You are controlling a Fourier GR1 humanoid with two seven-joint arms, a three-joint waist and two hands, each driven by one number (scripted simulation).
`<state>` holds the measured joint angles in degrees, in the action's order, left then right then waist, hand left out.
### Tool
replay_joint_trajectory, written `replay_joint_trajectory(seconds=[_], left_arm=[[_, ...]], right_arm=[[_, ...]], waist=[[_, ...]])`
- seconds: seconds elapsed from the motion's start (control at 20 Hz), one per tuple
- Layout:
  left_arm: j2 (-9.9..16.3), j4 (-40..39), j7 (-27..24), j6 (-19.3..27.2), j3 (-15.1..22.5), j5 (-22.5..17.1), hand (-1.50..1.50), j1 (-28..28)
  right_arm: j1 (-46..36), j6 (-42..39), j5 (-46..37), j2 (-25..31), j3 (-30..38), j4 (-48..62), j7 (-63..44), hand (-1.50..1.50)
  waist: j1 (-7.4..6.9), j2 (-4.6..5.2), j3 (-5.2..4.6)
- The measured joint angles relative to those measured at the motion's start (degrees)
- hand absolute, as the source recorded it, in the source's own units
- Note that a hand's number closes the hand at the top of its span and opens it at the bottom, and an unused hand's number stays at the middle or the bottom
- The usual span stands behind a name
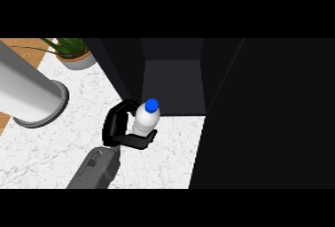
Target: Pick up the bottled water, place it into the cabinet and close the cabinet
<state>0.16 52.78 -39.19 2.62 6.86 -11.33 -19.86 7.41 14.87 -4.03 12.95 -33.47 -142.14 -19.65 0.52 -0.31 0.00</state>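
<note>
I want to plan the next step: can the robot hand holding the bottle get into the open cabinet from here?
Probably yes: the robot hand holds the bottle just before the cabinet opening, and nothing lies between.

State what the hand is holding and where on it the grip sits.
The hand holds the bottled water, fingers curled round its body below the blue cap.

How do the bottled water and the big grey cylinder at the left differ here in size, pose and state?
The bottled water is small, white with a blue cap; the grey cylinder is far larger and plain grey. The bottle is tilted in the curled hand, at the open cabinet; the cylinder is upright and untouched, apart at the left. The bottle shows all but its lower end, hidden by the hand; the cylinder runs off the view's edge. Both are round-bodied, over the white counter.
</note>
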Motion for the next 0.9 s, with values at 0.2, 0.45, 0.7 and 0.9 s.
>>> replay_joint_trajectory(seconds=[0.2,0.45,0.7,0.9], left_arm=[[-0.09,5.50,5.88,4.39,4.06,-3.34,1.50,-1.12],[-0.14,8.87,10.75,12.84,10.06,-7.42,1.50,-4.97],[-0.15,8.04,15.10,19.66,13.18,-8.57,1.50,-10.87],[-0.15,4.89,17.18,23.30,14.30,-9.75,1.50,-15.47]], right_arm=[[0.09,0.71,-0.30,0.11,-0.72,0.06,0.31,-1.50],[1.44,0.95,-0.41,1.05,-1.27,0.02,1.60,-1.50],[2.32,0.35,-0.02,2.46,0.36,-0.25,2.78,-1.50],[4.18,0.37,0.28,2.98,0.34,-0.37,4.33,-1.50]], waist=[[-0.03,0.04,0.00],[0.38,0.11,-0.01],[0.46,0.21,0.00],[0.64,0.27,0.00]])
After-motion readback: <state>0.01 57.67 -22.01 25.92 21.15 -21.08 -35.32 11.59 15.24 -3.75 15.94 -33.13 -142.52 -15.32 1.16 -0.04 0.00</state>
